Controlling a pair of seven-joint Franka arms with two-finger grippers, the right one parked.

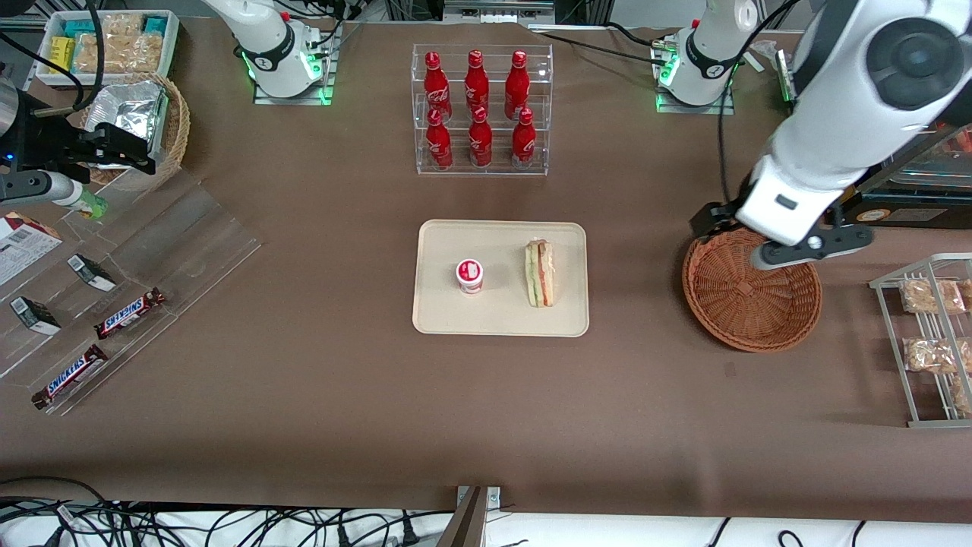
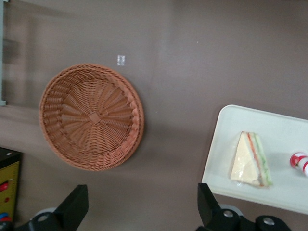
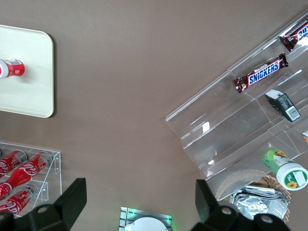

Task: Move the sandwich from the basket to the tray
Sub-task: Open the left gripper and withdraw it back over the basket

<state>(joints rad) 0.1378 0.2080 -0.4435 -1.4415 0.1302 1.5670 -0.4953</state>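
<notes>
Front view: showed a clear acrylic rack of red cola bottles (image 1: 478, 110) well apart from the gripper (image 1: 790, 251), toward the parked arm's end of the table. Showed a clear acrylic shelf with chocolate bars (image 1: 129, 304) farther still toward that end, and a metal wire rack of bagged snacks (image 1: 930, 338) close beside the gripper, nearer the front camera. Found the gripper hanging over the rim of the round reddish-brown woven wicker basket (image 1: 752, 304), nothing between its fingers. Found the triangular wrapped sandwich (image 1: 540, 273) lying on the flat cream-beige rectangular tray (image 1: 456, 319), well apart from the gripper, beside a small red-and-white cup (image 1: 469, 275). Saw nothing standing on the bare brown table between gripper and tray.

Left wrist view: caught two black fingers (image 2: 72, 208) spread wide, holding and touching nothing, above bare tabletop. Showed the basket (image 2: 91, 117) with nothing in it, and the sandwich (image 2: 250, 161) resting on the tray (image 2: 279, 130), the cup (image 2: 299, 161) just beside it.

Right wrist view: showed the tray's corner (image 3: 33, 77) with the cup (image 3: 9, 68) on it, the bottle rack (image 3: 24, 175) and the acrylic shelf (image 3: 240, 120).
</notes>
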